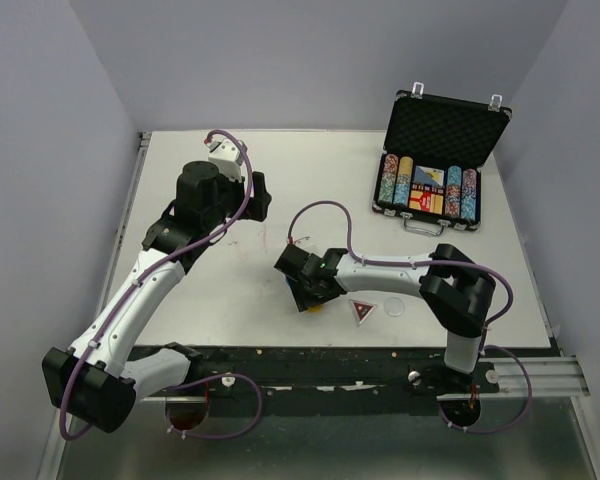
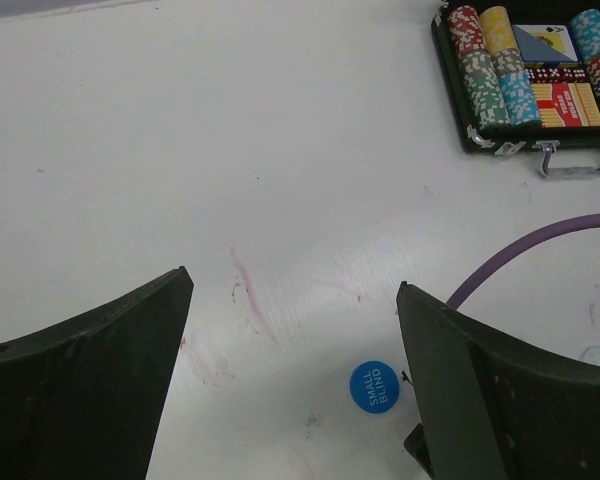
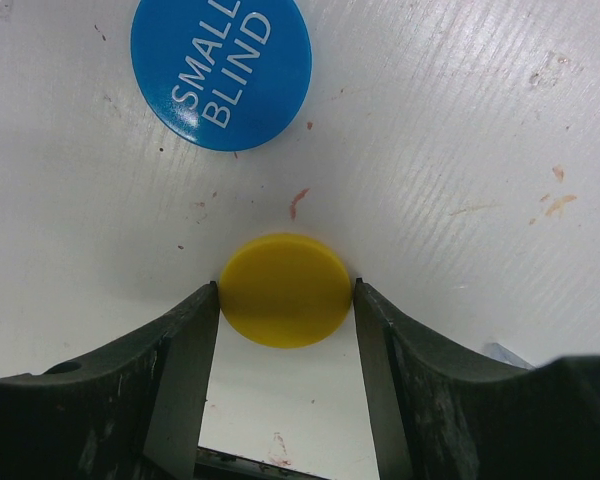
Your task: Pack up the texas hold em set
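The black briefcase (image 1: 445, 128) of the set is seen at the far right of the white table (image 1: 210, 290), with its foam-lined lid raised upright and its silver handle (image 1: 427, 227) turned toward the near edge. Rows of multicoloured poker chips (image 1: 390, 182) are packed at the left and right of the tray, and card decks (image 1: 426, 196) are laid between them.

The right gripper (image 3: 286, 300) is lowered to the table near the middle, well apart from the briefcase. A yellow disc (image 3: 285, 280) lies flat between its two fingers (image 3: 185, 380), and the inner faces of both are pressed against the disc's left and right edges, so the jaws are drawn in to the disc's width and no further. A blue disc (image 3: 221, 65), marked SMALL BLIND, lies just beyond the yellow one, untouched.

To the right of that gripper, near the front edge, a red triangular disc (image 1: 362, 311) and a pale round disc (image 1: 395, 308) are laid side by side, apart from each other.

The left gripper (image 2: 292, 282) is held above bare, faintly red-stained table at the far left of centre. Its jaws are spread as wide as they go, and nothing is gripped between them. A purple cable (image 2: 520, 250) is seen crossing at its right.
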